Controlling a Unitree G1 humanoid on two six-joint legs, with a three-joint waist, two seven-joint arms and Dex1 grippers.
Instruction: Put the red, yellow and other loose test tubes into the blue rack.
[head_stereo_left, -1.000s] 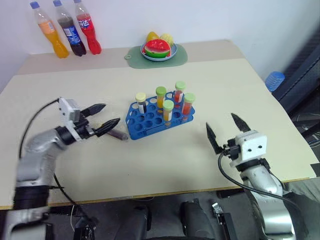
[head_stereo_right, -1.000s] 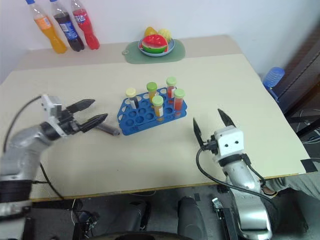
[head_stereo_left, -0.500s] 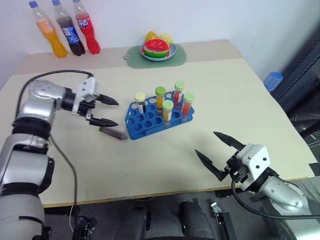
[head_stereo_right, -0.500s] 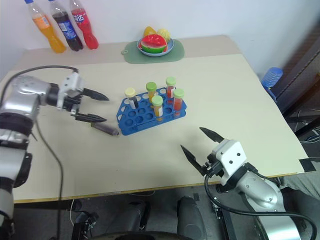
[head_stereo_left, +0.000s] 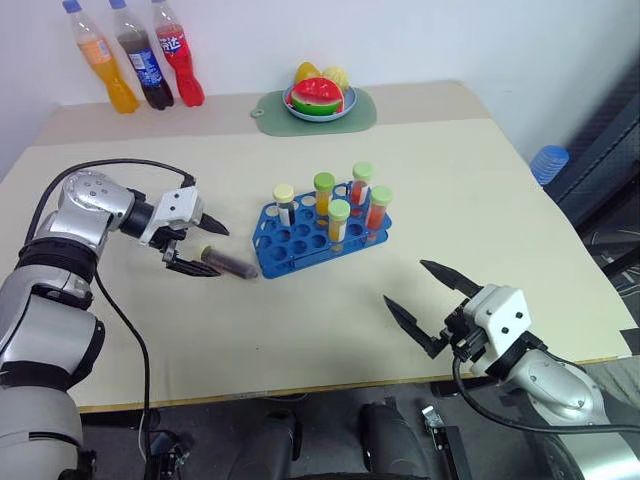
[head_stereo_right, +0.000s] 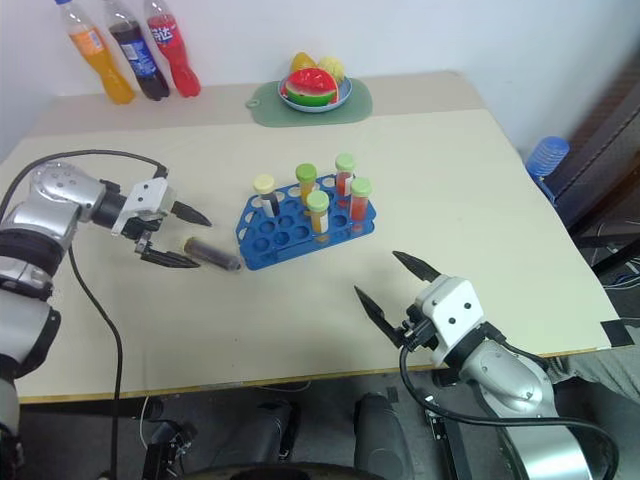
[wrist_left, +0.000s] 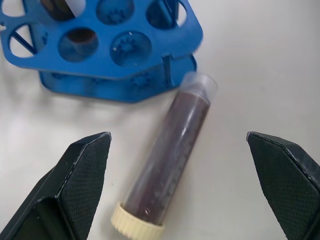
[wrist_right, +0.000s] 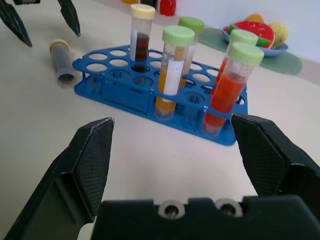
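A loose test tube (head_stereo_left: 230, 264) of dark brown liquid with a cream cap lies flat on the table, just left of the blue rack (head_stereo_left: 300, 250). My left gripper (head_stereo_left: 208, 250) is open and straddles the tube's cap end without touching it; the left wrist view shows the tube (wrist_left: 172, 155) lying between the two fingers (wrist_left: 75, 175). In the rack (wrist_right: 125, 85) stand several capped tubes: one brown, the others yellow-orange and red (wrist_right: 225, 95). My right gripper (head_stereo_left: 404, 282) hovers open near the table's front edge, right of the rack, with nothing in it.
Three soda bottles (head_stereo_left: 145, 60) stand at the back left corner. A plate of fruit (head_stereo_left: 318, 98) sits on a green mat at the back centre. A blue object (head_stereo_left: 548, 160) lies beyond the table's right edge.
My left gripper has swung round and come down over the loose tube's cap end, still open. The right gripper has drawn back toward the front edge and turned its fingers sideways.
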